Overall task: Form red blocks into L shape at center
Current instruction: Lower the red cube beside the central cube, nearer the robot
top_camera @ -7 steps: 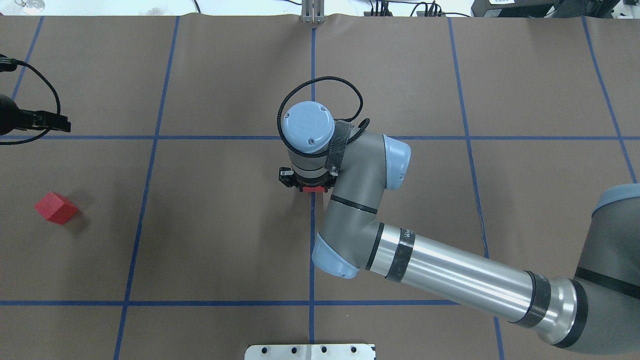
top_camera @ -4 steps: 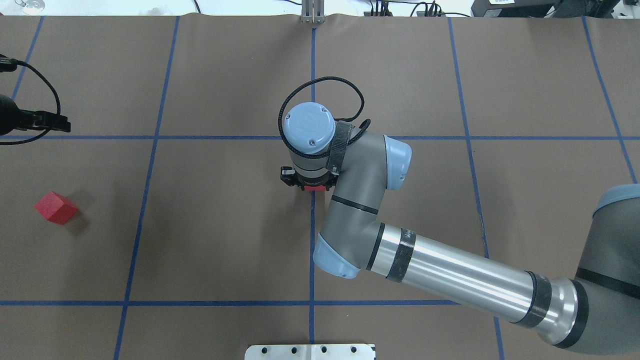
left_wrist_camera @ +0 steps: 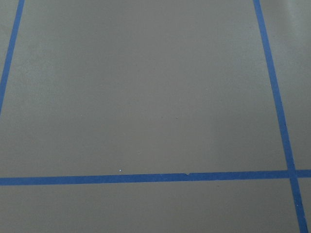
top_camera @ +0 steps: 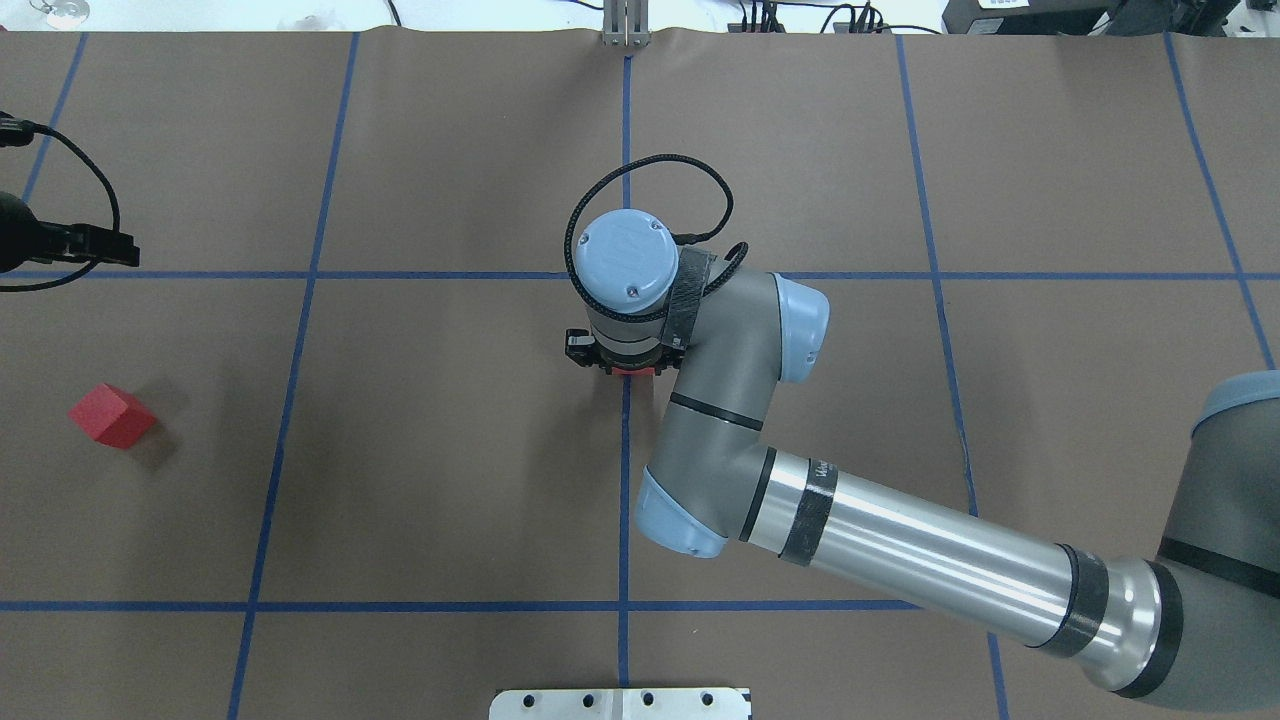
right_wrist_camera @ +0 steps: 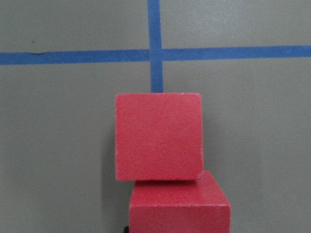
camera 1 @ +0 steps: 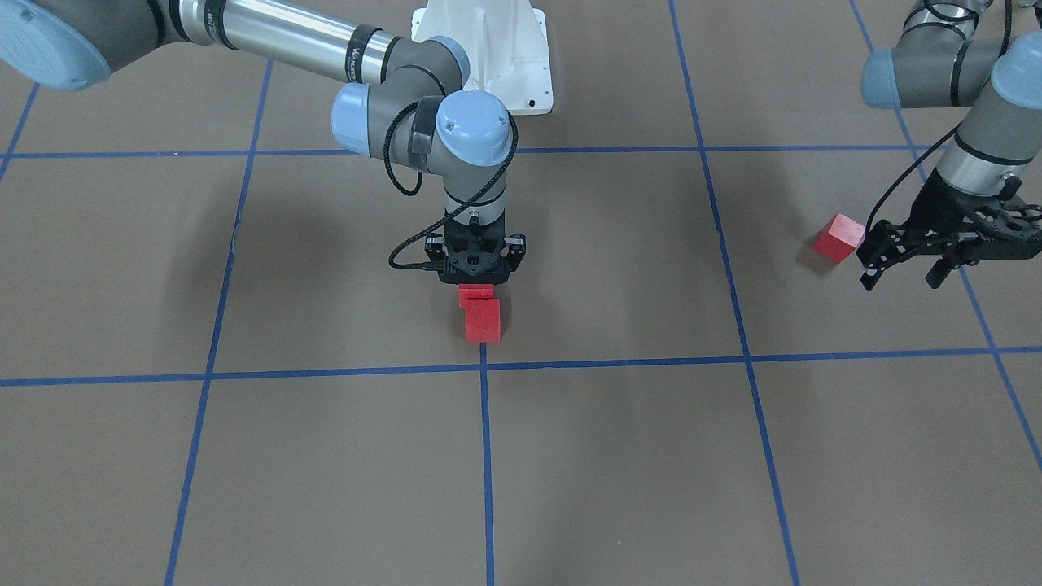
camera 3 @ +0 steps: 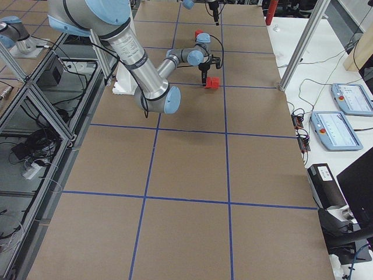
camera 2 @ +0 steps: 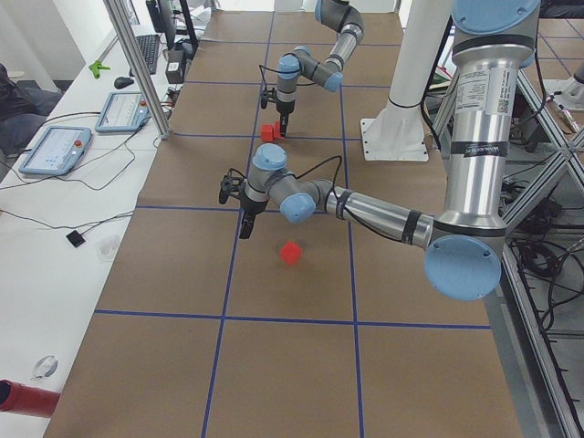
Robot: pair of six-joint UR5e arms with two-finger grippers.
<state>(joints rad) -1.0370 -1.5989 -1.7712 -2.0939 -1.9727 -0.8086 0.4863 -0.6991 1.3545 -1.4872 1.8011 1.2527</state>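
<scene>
Two red blocks lie together just short of the center crossing (camera 1: 483, 364). The front one (camera 1: 483, 320) sits on the paper. The one behind it (camera 1: 475, 294) is directly under my right gripper (camera 1: 480, 281), which stands vertical and seems shut on it, though its fingertips are hidden. The right wrist view shows both blocks, the far one (right_wrist_camera: 158, 137) and the near one (right_wrist_camera: 179, 204), touching and offset sideways, with the crossing (right_wrist_camera: 154, 54) beyond. The third red block (camera 1: 838, 237) (top_camera: 112, 415) lies far to my left. My left gripper (camera 1: 899, 275) hovers beside it, open and empty.
The white robot base plate (camera 1: 488, 57) (top_camera: 620, 703) is at my edge of the table. The right forearm (top_camera: 900, 545) stretches across the right half. A side table with tablets (camera 2: 55, 151) runs along the far edge. The left wrist view shows only bare paper and tape lines.
My right wrist and the red block under it have shifted slightly away from my base and a little to the right. The left arm and the far-left block have stayed put.
</scene>
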